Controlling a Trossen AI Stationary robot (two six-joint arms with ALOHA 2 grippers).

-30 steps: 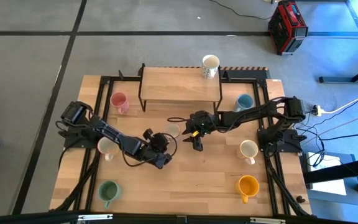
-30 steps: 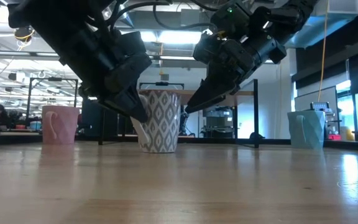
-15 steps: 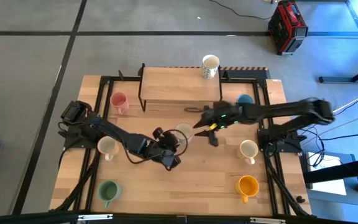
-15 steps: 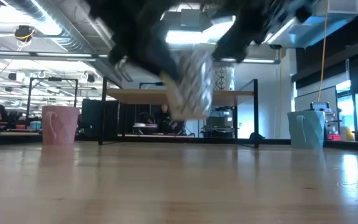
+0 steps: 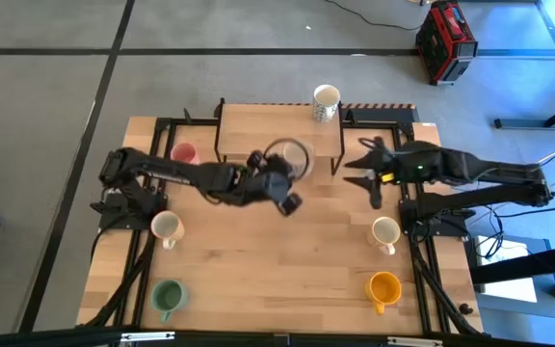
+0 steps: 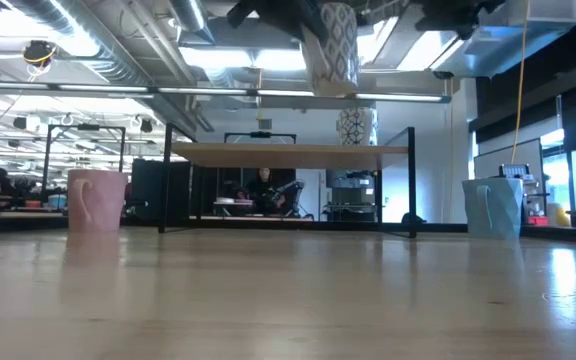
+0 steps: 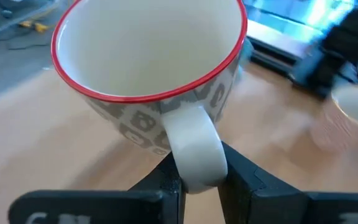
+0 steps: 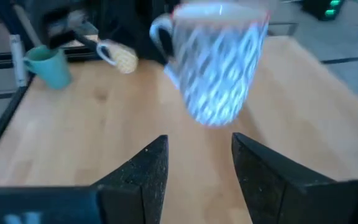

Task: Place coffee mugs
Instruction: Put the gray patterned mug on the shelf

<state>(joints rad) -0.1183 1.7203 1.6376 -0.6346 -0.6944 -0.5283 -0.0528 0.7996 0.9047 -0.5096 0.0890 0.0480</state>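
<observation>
From above, with the table as a clock face and its near edge at 6, the green mug point(image 5: 168, 297) sits at about 7 o'clock and the orange mug point(image 5: 384, 287) at about 5, both close to the near edge. One row farther in, a cream mug point(image 5: 166, 227) stands at 9 o'clock by the left arm's base, and another cream mug point(image 5: 385, 232) stands at 3 o'clock by the right arm's base.

Past the centre, toward 12, the left gripper point(image 5: 276, 179) holds the patterned mug point(image 5: 292, 156) lifted off the table, at the near edge of the wooden shelf point(image 5: 258, 132). In the left wrist view its fingers point(image 7: 166, 179) are clamped on the mug's white handle point(image 7: 194, 152), and the red rim point(image 7: 148, 94) and empty inside show. In the low view that mug point(image 6: 334, 45) hangs high, above the shelf top point(image 6: 288, 150).

The right gripper point(image 5: 367, 172) hovers at about 2 o'clock, just right of the shelf, its jaws parted and holding nothing; its wrist view shows the two fingers point(image 8: 143, 165) spread, with the patterned mug point(image 8: 219, 65) beyond them.

The pink mug point(image 5: 183, 153) stands at 10 o'clock, left of the shelf. Farthest, a speckled mug point(image 5: 327, 102) stands on the shelf's far right corner, near 1 o'clock.
</observation>
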